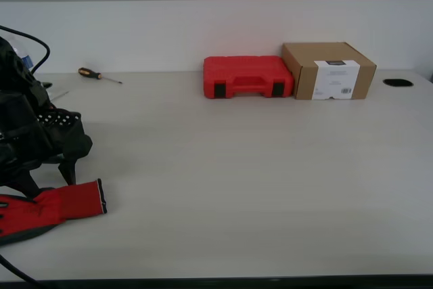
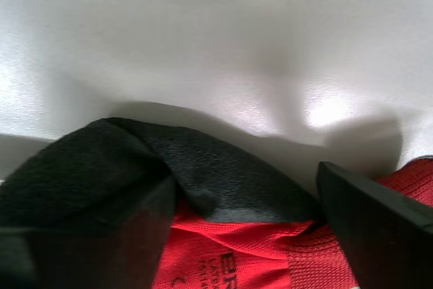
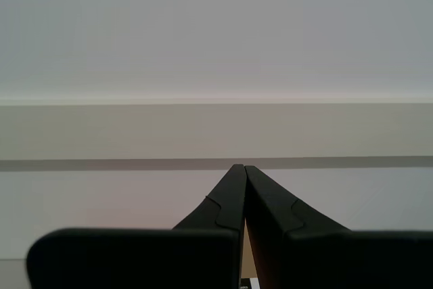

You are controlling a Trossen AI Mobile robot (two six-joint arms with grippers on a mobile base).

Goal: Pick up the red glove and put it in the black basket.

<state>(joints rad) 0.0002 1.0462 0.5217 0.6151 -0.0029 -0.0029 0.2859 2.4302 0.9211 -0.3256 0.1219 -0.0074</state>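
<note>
**A:** Where's the red glove (image 1: pixel 57 206)?

**B:** Flat on the tabletop (image 1: pixel 237 167) at the exterior view's lower left, cuff toward the middle. My first hand (image 2: pixel 243 228) is spread wide over it, fingers either side of the grey palm and red knit, gripping nothing yet.

**A:** And the other?

**B:** My second hand (image 3: pixel 242 194) is clenched on nothing, aimed at the wall.

**A:** Advice?

**B:** Press low, pinch both layers, then lift straight. I can't see the black basket.
</note>
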